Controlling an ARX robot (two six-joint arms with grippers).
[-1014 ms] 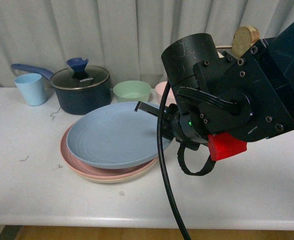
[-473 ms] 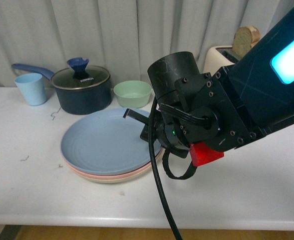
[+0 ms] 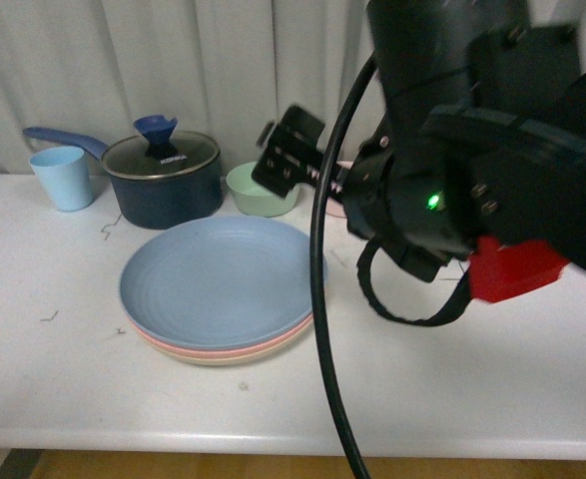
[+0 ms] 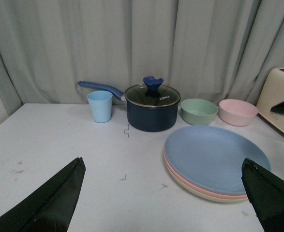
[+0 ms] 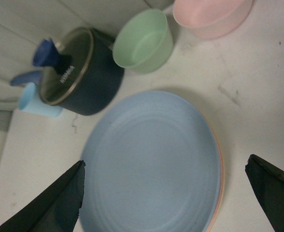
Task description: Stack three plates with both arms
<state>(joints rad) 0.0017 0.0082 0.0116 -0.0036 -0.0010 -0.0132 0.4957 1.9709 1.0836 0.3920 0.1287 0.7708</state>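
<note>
The blue plate (image 3: pixel 218 279) lies flat on top of the pink plate (image 3: pixel 173 344), which lies on the beige plate (image 3: pixel 223 359); only the lower two rims show. My right gripper (image 3: pixel 291 152) is open and empty, raised above the stack's far right edge. In the right wrist view the gripper (image 5: pixel 166 162) looks down on the blue plate (image 5: pixel 146 145) between its spread fingers. My left gripper (image 4: pixel 162 162) is open and empty, high over the table to the left of the stack (image 4: pixel 214 154), and is out of the front view.
Behind the stack stand a dark blue lidded pot (image 3: pixel 163 175), a light blue cup (image 3: pixel 61 177), a green bowl (image 3: pixel 261 190) and a pink bowl (image 4: pixel 237 111). A cream toaster (image 4: pixel 279 108) stands at the far right. The white table (image 3: pixel 93 389) ends at the front.
The blue plate dropped from tilted to flat on the stack. My right gripper let go of it, then rose up and back from its rim.
</note>
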